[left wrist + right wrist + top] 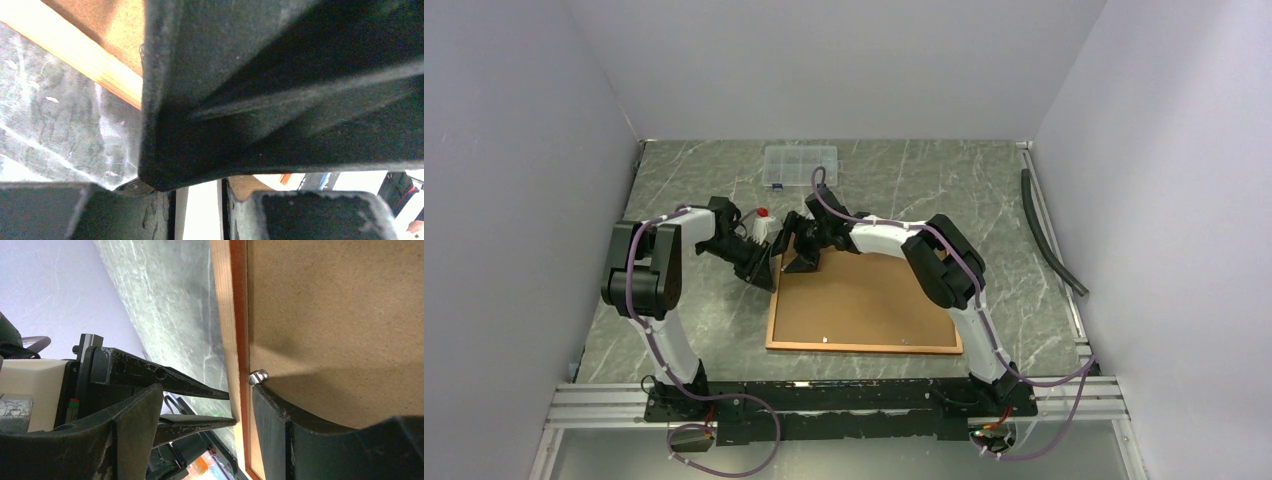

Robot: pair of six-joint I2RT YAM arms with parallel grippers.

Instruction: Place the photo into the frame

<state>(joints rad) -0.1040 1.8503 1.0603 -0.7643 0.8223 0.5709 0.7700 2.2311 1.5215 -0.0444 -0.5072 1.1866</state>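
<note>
Tabletop (pixel 984 190) — grey-green marble, pale walls (pixel 844 70) | right gripper (pixel 804 260) spread astride frame (pixel 864 347) | left gripper (pixel 765 268) narrow, hold unclear

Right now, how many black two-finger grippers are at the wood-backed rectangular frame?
2. Left gripper against the frame at its left rail about midway along; right gripper straddling that same rail there.

No text, label, brand, number or sign can be read in any view. A small blue spot on the clear compartment box (pixel 800 165) is too small to make out, and the orange and blue patches (pixel 305 179) in the left wrist view are blurred.
</note>
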